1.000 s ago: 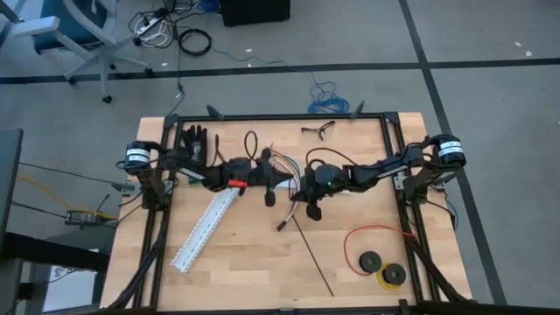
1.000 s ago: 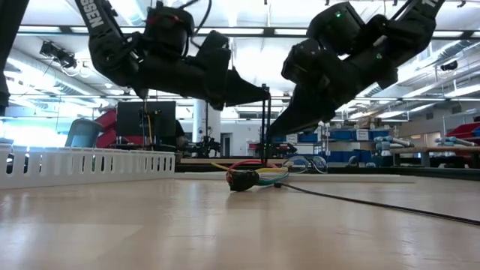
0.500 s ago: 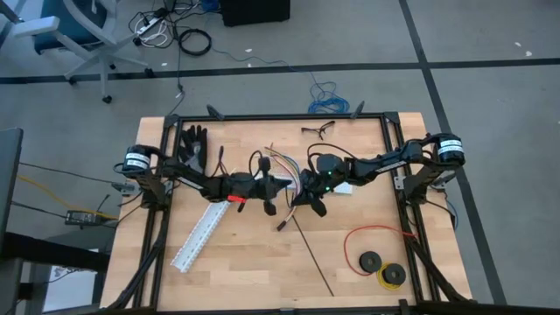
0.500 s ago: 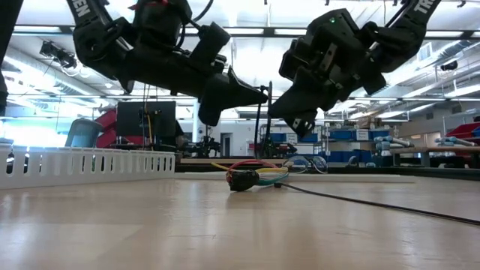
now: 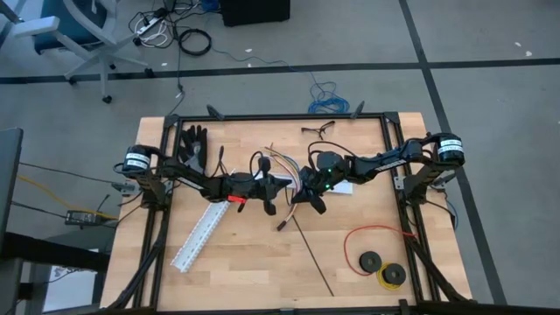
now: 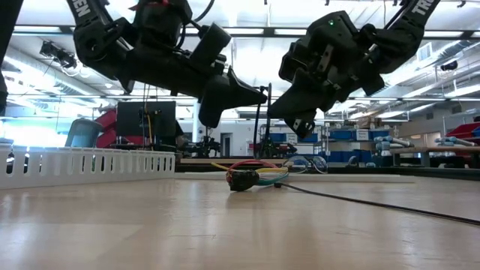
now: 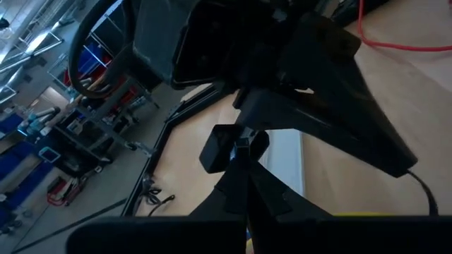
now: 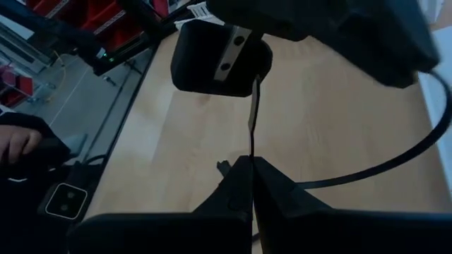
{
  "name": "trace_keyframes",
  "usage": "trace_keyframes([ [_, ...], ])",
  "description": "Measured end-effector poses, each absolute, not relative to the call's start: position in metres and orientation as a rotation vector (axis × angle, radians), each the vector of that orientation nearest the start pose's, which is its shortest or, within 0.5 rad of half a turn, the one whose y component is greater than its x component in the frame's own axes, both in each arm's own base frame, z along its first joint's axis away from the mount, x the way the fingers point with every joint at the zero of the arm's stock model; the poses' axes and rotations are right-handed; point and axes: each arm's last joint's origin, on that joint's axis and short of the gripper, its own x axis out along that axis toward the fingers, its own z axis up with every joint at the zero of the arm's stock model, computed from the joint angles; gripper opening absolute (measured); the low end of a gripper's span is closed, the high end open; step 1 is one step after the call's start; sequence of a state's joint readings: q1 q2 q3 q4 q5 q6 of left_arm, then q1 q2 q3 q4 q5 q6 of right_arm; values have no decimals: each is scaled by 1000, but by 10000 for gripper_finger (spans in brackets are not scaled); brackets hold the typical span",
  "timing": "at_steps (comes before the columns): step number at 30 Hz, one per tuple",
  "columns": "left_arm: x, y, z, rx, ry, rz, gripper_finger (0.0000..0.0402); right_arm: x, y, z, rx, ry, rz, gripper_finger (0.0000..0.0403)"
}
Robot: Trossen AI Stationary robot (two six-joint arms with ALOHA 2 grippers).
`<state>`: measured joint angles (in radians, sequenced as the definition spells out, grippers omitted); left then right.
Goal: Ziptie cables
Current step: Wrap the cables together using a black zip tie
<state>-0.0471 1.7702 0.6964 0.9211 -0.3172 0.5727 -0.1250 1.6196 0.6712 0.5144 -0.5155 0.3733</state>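
The cables (image 5: 284, 161) lie on the wooden table at its middle. They are a loose bundle of coloured wires ending in a small dark plug (image 6: 241, 180), and no gripper touches them. Above them my left gripper (image 5: 287, 184) and my right gripper (image 5: 303, 192) meet tip to tip, both shut. A thin black zip tie (image 8: 251, 120) runs between their fingertips. In the low view both grippers hang well clear of the tabletop. My left gripper has the zip tie's far end at its fingertips (image 8: 254, 76). Its own finger hides the place of contact, so the kind of hold does not show. My right gripper pinches the zip tie's near end (image 8: 251, 156) between its two fingertips. The strip curves from them to the left gripper, lifted clear of the table.
A white slotted channel (image 5: 203, 229) lies slanted at the left. A black glove (image 5: 194, 140) lies at the far left. A long black strip (image 5: 313, 258) runs from the plug toward the near edge. A red wire loop with black spools (image 5: 376, 252) is at the near right.
Both wrists have rolled. My left gripper has shifted a little toward the near edge. My right gripper has risen slightly. Both have stayed shut. The cables and plug have not moved.
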Motion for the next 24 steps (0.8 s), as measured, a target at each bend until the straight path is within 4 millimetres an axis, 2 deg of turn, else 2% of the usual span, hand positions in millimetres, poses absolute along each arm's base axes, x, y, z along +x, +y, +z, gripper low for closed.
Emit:
trace_keyframes([
  [6,336,-7,161,595,224,219,0,308,-31,164,518,479,259,0],
  [24,336,-7,161,591,229,230,0,311,-24,160,541,484,301,0],
])
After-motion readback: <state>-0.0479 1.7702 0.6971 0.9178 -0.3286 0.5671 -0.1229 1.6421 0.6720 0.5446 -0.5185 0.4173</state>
